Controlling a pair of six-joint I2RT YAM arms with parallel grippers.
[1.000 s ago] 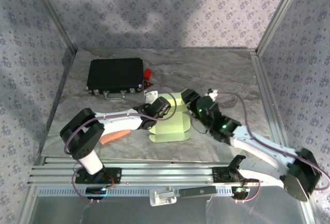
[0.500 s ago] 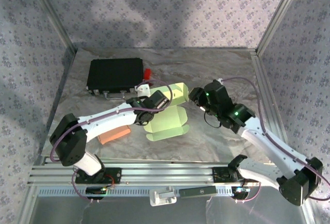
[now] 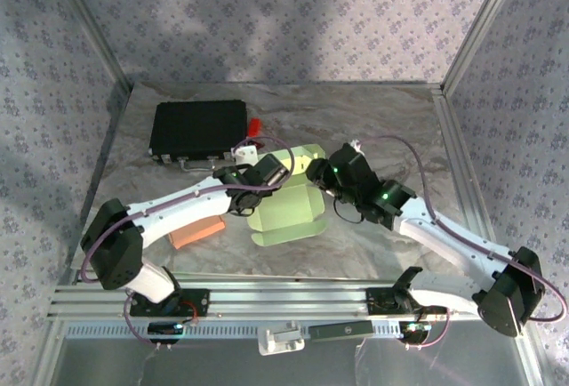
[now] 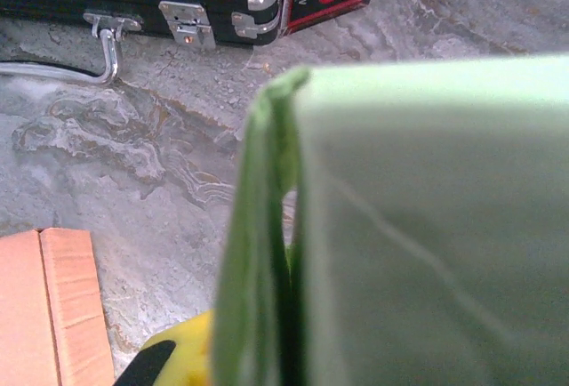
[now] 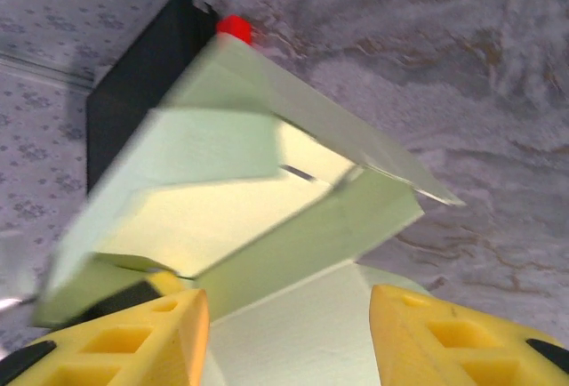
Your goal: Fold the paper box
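The pale green paper box lies partly folded in the middle of the table, one panel flat and its back wall raised. My left gripper is shut on that raised wall; in the left wrist view the doubled green edge runs straight down into my left gripper, beside one yellow finger. My right gripper stands open at the box's right side. In the right wrist view its yellow fingers are spread over the flat panel, facing the folded-up wall.
A black case with a metal handle lies at the back left, with a red tag beside it. An orange block lies under my left forearm. Patterned walls close in the table on three sides.
My left gripper has risen a little, still holding the box's raised wall. My right gripper is still beside the box and has narrowed a little.
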